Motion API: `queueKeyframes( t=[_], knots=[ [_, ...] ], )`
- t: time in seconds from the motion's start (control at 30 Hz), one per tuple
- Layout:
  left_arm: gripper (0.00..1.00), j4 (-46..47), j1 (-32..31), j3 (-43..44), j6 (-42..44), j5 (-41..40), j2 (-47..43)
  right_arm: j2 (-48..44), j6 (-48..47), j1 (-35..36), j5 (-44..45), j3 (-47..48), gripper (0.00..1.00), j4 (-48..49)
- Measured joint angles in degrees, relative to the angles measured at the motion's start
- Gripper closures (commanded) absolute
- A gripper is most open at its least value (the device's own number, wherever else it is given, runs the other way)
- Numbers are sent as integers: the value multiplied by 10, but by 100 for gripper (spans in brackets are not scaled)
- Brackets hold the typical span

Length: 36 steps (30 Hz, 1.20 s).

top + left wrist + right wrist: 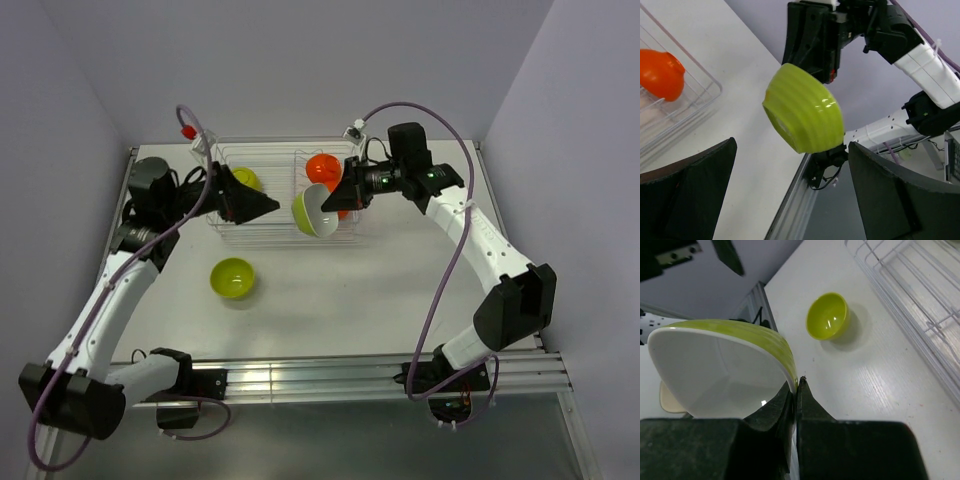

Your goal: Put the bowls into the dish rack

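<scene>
My right fingers (812,407) pinched the white-lined green bowl (316,210) by its rim, tipped on edge at the dish rack (285,238), probably to hand over to my left gripper; left fingers (690,185) spread, empty; another green bowl (232,277) sat on the tabletop (400,290).

This is a robot test lab. Plain pale walls (300,60) close in a white table (400,290) on three sides, and a metal rail (320,378) at the table's near edge carries two robot arms (480,235) with cables (440,290).
</scene>
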Motion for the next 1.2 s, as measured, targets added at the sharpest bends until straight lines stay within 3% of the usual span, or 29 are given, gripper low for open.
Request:
queueKeyframes(
  t=[0.23, 0.53, 0.77, 1.07, 1.2],
  knots=[
    [1, 25, -71, 24, -57, -26, 100, 0, 57, -40, -18, 0, 100, 45],
    [1, 88, -113, 29, -115, -31, 113, 0, 72, -54, 0, -1, 100, 46],
    [1, 74, -134, 54, -110, -63, 135, 0, 78, -54, 4, -1, 100, 47],
    [12, 46, -154, 76, -82, -98, 150, 0, 77, -54, 33, -1, 100, 43],
    [23, 37, -156, 80, -72, -109, 158, 0, 76, -53, 44, -1, 100, 41]
  ],
)
